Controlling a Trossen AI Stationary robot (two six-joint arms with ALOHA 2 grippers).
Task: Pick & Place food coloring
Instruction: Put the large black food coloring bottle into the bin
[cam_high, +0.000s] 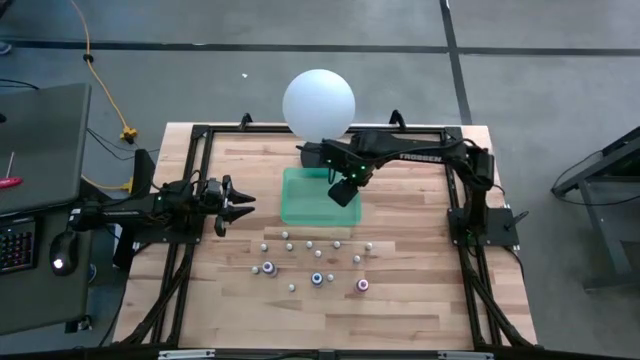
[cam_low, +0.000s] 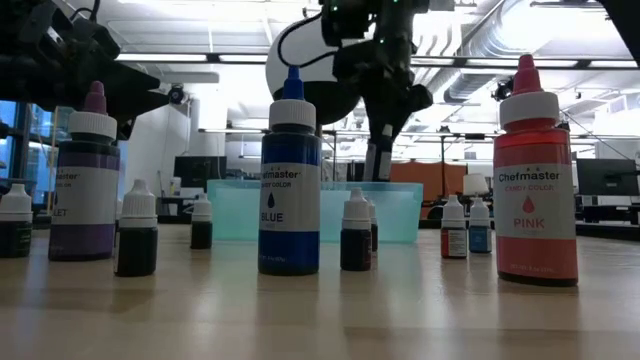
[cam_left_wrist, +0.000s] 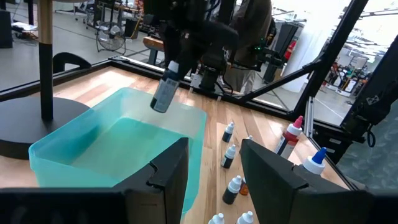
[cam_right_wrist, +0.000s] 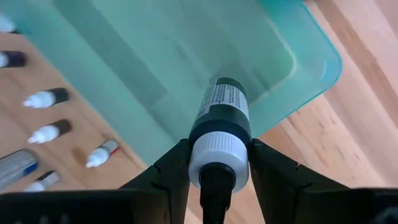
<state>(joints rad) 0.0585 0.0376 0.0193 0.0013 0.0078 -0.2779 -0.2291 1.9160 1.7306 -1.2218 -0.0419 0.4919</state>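
On the left we see the left gripper (cam_high: 238, 203) waiting with its fingers spread and nothing between them, the translucent green plastic bin (cam_high: 300, 200) just ahead of it. Further right, the right gripper (cam_high: 343, 190) hangs over that bin, pinching a large dark food coloring bottle (cam_right_wrist: 221, 127) by its white ribbed collar. Below and to either side of it, the remaining small white-capped bottles (cam_high: 310, 255) stand scattered on the wooden table (cam_high: 420, 300).

We judge the main risk to be a release near the bin's edge: the bottle could strike the rim and fall outside.

The right wrist view shows the grip itself, which the high view hides. The low view alone lets us read the blue bottle's (cam_low: 289, 170) and pink bottle's (cam_low: 534, 180) labels.
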